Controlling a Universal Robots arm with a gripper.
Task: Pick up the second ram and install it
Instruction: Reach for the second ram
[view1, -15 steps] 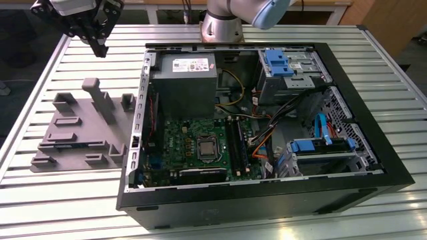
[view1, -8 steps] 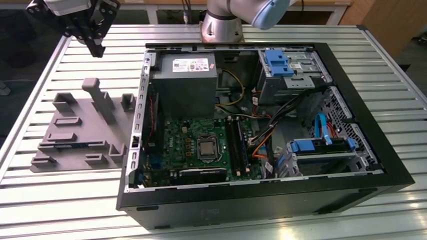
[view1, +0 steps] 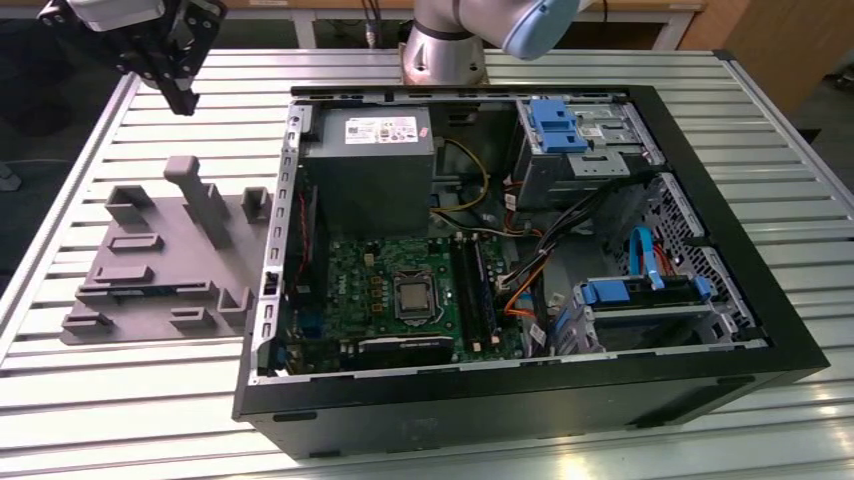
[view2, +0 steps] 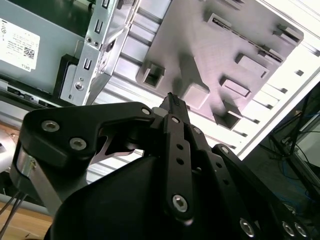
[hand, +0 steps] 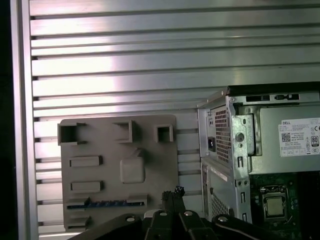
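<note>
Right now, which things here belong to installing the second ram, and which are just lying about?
Job: second ram in the grey holder, tool, black memory slots.
Lying about: power supply, orange cables.

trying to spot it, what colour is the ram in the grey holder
Blue-green: the second ram, clearest in the first wrist view.

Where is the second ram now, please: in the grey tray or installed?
In the grey tray: the second ram lies in a slot, blue edge showing.
</note>
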